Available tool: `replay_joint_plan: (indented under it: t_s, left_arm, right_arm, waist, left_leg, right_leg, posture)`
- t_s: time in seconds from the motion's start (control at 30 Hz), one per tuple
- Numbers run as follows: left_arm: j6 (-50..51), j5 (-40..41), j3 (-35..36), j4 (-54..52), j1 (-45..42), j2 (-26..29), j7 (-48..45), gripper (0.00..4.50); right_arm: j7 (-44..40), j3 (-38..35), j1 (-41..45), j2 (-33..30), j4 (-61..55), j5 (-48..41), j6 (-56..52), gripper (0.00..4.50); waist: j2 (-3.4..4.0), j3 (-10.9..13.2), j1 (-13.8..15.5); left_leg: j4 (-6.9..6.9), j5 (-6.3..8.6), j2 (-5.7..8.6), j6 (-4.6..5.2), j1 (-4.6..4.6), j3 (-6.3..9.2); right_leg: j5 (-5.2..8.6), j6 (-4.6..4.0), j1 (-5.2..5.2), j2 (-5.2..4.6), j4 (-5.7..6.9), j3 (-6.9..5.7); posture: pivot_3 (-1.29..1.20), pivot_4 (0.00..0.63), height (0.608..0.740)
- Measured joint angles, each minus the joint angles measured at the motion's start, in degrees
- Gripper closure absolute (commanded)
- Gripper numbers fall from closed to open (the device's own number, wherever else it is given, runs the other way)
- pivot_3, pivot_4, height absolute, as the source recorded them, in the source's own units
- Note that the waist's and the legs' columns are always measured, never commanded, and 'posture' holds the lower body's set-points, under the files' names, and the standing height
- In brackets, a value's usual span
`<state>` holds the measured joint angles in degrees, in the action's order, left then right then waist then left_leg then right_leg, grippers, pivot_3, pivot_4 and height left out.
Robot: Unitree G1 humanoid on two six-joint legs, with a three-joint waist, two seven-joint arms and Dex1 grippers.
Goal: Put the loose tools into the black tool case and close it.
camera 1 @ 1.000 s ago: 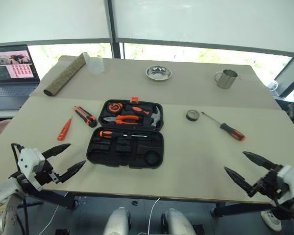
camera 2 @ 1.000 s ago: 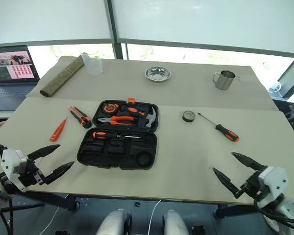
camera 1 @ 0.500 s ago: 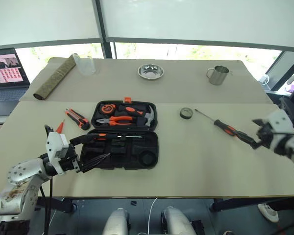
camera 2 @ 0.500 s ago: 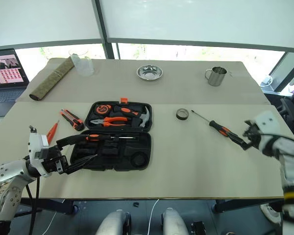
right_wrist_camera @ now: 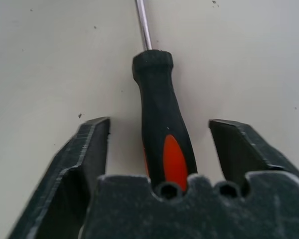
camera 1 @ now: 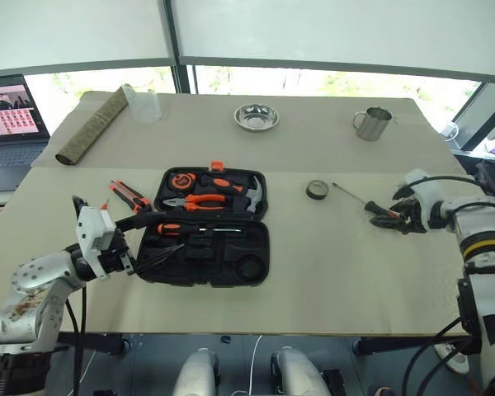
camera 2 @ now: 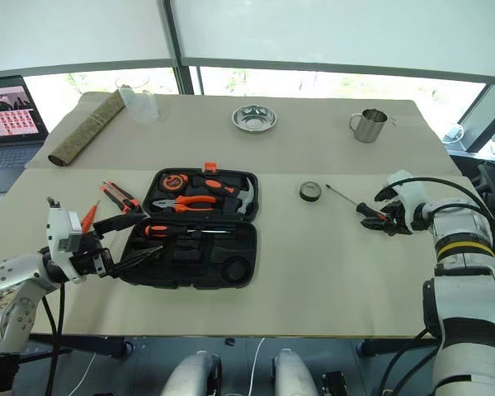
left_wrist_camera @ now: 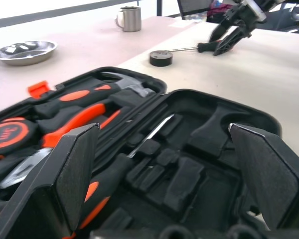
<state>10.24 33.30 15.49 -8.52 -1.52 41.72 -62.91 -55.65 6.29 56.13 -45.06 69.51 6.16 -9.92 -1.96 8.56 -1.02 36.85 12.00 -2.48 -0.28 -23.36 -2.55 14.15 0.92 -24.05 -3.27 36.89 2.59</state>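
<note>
The black tool case (camera 1: 256,247) lies open in the middle of the table, with pliers, a hammer and a tape measure in its far half. One black-and-orange screwdriver (camera 1: 194,227) rests in the near half. The other screwdriver (right_wrist_camera: 159,109) lies on the table to the right, its handle between the open fingers of my right gripper (camera 1: 393,219), with gaps on both sides. The black tape roll (camera 1: 317,189) sits just left of its tip. The utility knife (camera 1: 128,195) and the small orange screwdriver (camera 2: 88,218) lie left of the case. My left gripper (camera 1: 167,233) is open at the case's left edge.
Along the far side stand a steel bowl (camera 1: 256,117), a steel mug (camera 1: 373,124), a clear cup (camera 1: 146,106) and a rolled mat (camera 1: 91,124). A laptop (camera 1: 12,115) sits beyond the table's left end. Only the tape roll lies between the case and the right screwdriver.
My right gripper has come in from the table's right edge onto the screwdriver handle and now straddles it, fingers narrower. The left gripper has edged toward the case.
</note>
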Motion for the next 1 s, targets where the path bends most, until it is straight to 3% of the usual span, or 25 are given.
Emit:
replay_joint_plan:
  t_s: [0.13, 0.33, 0.47, 0.5, 0.63, 0.8, 1.0]
  left_arm:
    - [2.7, 1.5, 0.0, -1.6, 1.3, 0.8, -0.9, 0.0]
    - [5.6, 4.7, -0.2, -6.1, 5.4, 2.2, -4.3, 0.0]
    - [4.8, 5.1, -0.1, -6.8, 5.3, 1.3, -4.5, 0.0]
    - [4.8, 5.3, 0.6, -6.9, 5.7, 1.3, -4.4, 0.0]
    - [4.8, 5.5, 2.0, -7.2, 6.8, 1.3, -3.9, 0.0]
    - [-1.3, 2.0, 5.2, -3.1, 13.4, -1.4, -3.9, 0.0]
    - [-8.8, -1.6, 8.6, -0.5, 17.4, -4.1, -2.3, 0.0]
  right_arm:
    - [0.1, -0.2, 0.9, 0.1, 1.7, 0.4, 0.2, 3.43]
    - [-1.4, -0.7, 1.5, -4.0, 1.9, 0.4, 2.1, 3.5]
    - [-11.1, -1.5, 2.4, -6.5, -5.3, -1.4, 6.1, 3.5]
    - [-17.0, -1.8, 1.2, -5.8, -13.9, -4.7, 5.0, 3.5]
    - [-25.9, 1.4, -1.9, 1.5, -42.2, -12.8, -5.4, 3.5]
    - [-21.3, 14.1, -3.5, 14.0, -63.5, -12.1, -22.3, 3.5]
    - [-13.9, 24.1, -1.6, 22.3, -68.4, -8.3, -30.9, 3.5]
  waist:
    - [0.0, 0.0, 0.0]
    - [0.16, 0.1, 0.0]
    - [0.21, 0.1, -0.7]
    - [0.22, 0.1, -1.3]
    - [0.24, 0.1, -2.6]
    - [0.25, 0.2, -2.2]
    - [0.15, 0.1, 0.3]
  left_leg:
    - [0.01, 0.0, 0.0, 0.0, -0.01, -0.01]
    - [0.0, 0.0, 0.04, 0.0, -0.07, -0.05]
    - [0.0, 0.0, -0.07, 0.0, 0.02, -0.11]
    - [-0.03, 0.0, -0.15, 0.0, 0.02, -0.1]
    - [-0.04, 0.02, -0.5, 0.02, 0.1, 0.16]
    - [-0.04, 0.06, -0.56, -0.05, -0.04, 0.2]
    - [0.19, 0.02, -0.3, -0.13, -0.18, 0.2]
  right_leg:
    - [-0.01, 0.01, -0.02, -0.01, 0.03, 0.01]
    - [-0.01, 0.01, -0.15, -0.04, 0.09, 0.04]
    - [-0.01, 0.0, -0.13, 0.07, 0.11, 0.1]
    - [-0.02, -0.01, -0.16, 0.13, 0.13, 0.12]
    - [-0.08, -0.13, -0.16, 0.56, 0.27, 0.15]
    - [-0.11, -0.3, -0.34, 0.58, 0.33, 0.01]
    - [-0.17, -0.27, -0.32, 0.11, 0.3, -0.27]
  posture:
    - [0.0, 0.15, 0.74]
    - [0.0, 0.15, 0.74]
    - [0.0, 0.15, 0.74]
    - [0.0, 0.15, 0.74]
    - [0.0, 0.15, 0.74]
    - [0.0, 0.15, 0.74]
    - [0.0, 0.15, 0.74]
